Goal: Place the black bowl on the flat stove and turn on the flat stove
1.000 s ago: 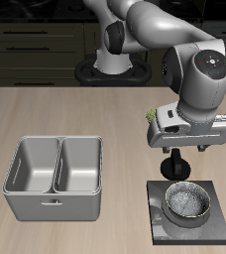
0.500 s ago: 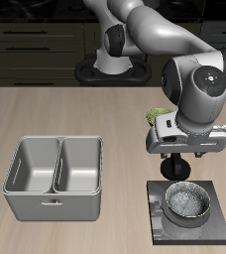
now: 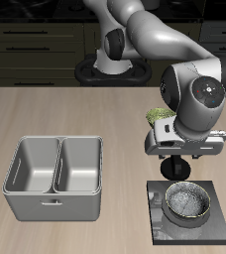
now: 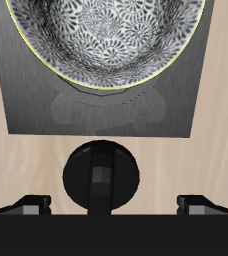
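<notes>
The black bowl (image 3: pixel 189 204), dark outside and speckled silver inside, sits upright on the flat stove (image 3: pixel 216 226), a dark-grey slab near the table's front edge. In the wrist view the black bowl (image 4: pixel 111 40) covers the burner rings of the flat stove (image 4: pixel 26 100). The stove's round black knob (image 4: pixel 101 178) lies at the slab's back edge. My gripper (image 3: pixel 176 169) hangs just above it, open. Its fingertips (image 4: pixel 31 205) stand wide on either side of the knob without touching it. Nothing is held.
A grey double-compartment metal basin (image 3: pixel 56 177) stands beside the stove, farther along the table. A yellow-green bowl (image 3: pixel 160 116) peeks out behind my hand. Dark cabinets run along the back.
My hand has shifted slightly and sunk a little toward the stove's back edge. The bowl and the stove have stayed in place.
</notes>
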